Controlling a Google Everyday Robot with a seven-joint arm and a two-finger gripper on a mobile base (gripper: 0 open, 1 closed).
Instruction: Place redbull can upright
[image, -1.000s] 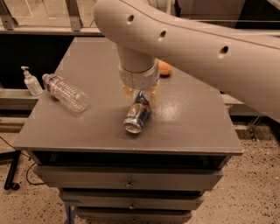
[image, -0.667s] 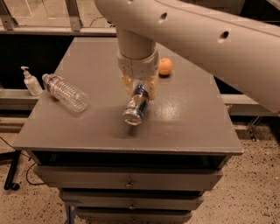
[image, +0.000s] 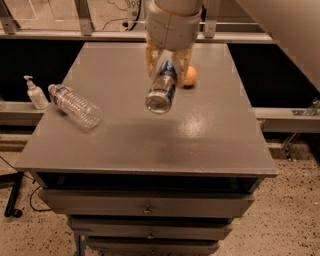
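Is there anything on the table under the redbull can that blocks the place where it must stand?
Nothing visible does. The hand holds the redbull can tilted over a bare part of the table; the water bottle and the small orange object lie off to the sides.

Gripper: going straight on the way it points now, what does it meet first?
The gripper, jaws closed on the tilted redbull can, points down. The can's free end would probably touch the table first, between the water bottle and the orange; height is unclear.
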